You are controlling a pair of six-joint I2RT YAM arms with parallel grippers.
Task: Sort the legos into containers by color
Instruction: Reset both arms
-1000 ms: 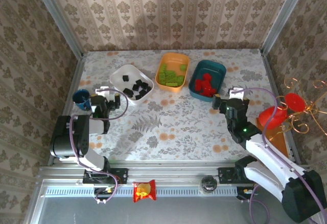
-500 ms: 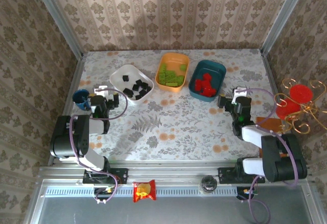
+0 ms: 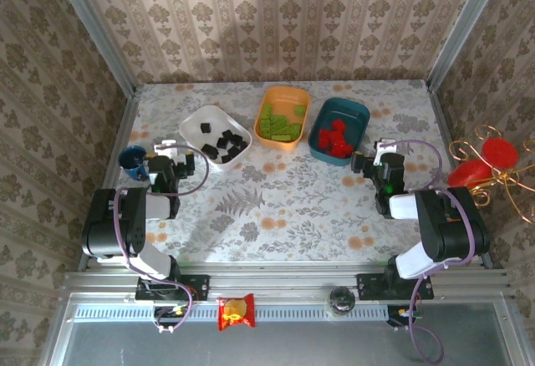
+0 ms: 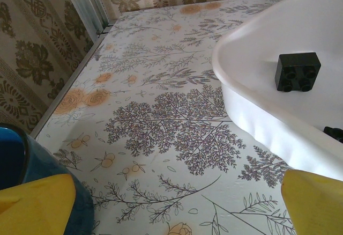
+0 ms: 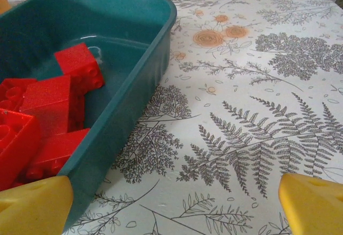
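Observation:
Three trays stand at the back of the table. The white tray (image 3: 197,124) holds black legos (image 3: 227,144), the orange tray (image 3: 282,95) green legos (image 3: 276,124), and the teal tray (image 3: 361,115) red legos (image 3: 334,139). My left gripper (image 3: 176,152) sits low beside the white tray's left corner, open with nothing in it. In the left wrist view, bare table lies between the yellow fingertips (image 4: 37,205) of my left gripper (image 4: 177,213), with the white tray (image 4: 257,117) and a black lego (image 4: 297,72) ahead. My right gripper (image 3: 371,159) (image 5: 174,208) is open and empty beside the teal tray (image 5: 144,85) of red legos (image 5: 48,106).
A small dark blue cup (image 3: 133,160) (image 4: 16,165) stands just left of my left gripper. A red-and-gold wire ornament (image 3: 493,165) hangs at the right edge. A red-and-yellow snack packet (image 3: 236,312) lies on the front rail. Patterned walls close in three sides.
The right arm has folded back, its elbow swinging in from the lower right, while its gripper stays by the teal tray. The ornament at the right has shifted. The left arm has not moved.

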